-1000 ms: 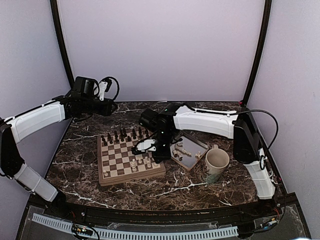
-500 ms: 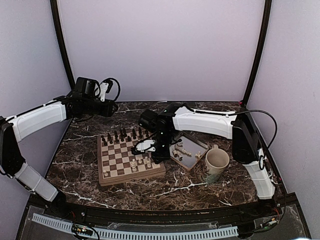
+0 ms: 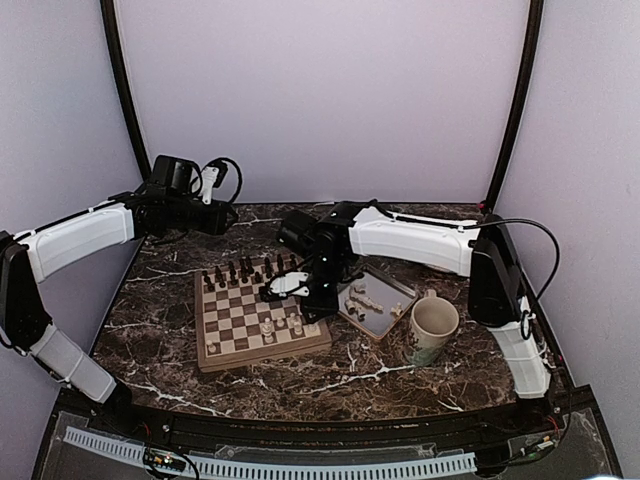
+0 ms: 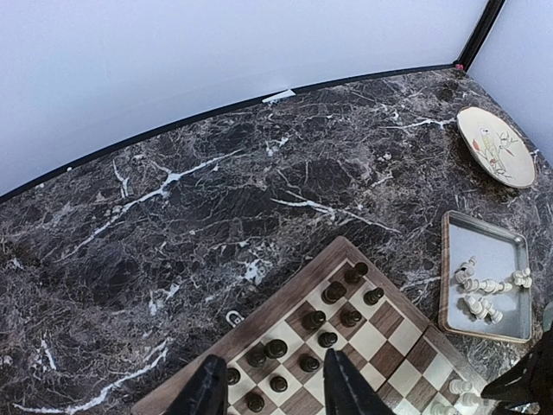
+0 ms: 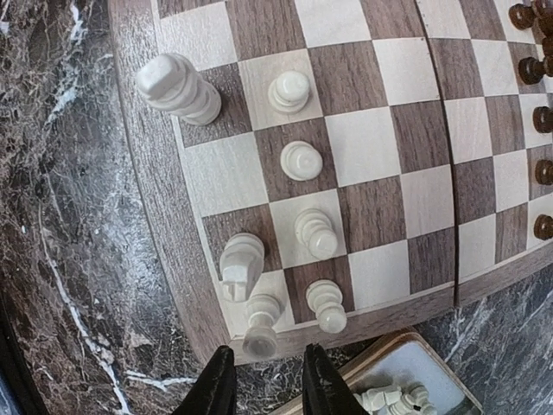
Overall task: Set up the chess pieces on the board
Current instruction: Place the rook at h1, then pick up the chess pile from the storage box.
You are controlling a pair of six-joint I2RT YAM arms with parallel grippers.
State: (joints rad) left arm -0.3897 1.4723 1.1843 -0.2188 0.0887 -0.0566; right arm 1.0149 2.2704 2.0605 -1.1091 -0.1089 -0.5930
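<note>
Top view: the board [image 3: 215, 352] lies mid-table. Cream chess pieces [image 3: 268, 325] stand along one edge, and more lie in the tray [image 3: 398, 292] beside it.

Left wrist view: left gripper [image 4: 272, 391] is parted, empty, well apart from the board.

Right wrist view: right gripper [image 5: 263, 380] is slightly parted, empty, just beside the corner pieces.

Assessment: pieces light, rigid, smooth, easily toppled; pinch mid-stem, upright.

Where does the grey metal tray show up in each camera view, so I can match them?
Top external: tray right of centre, between the board and the mug.
Left wrist: tray at the right edge, beyond the board corner.
Right wrist: only a tray corner, at the bottom edge.
Shared landmark: the board, beside the tray in all three.
</note>
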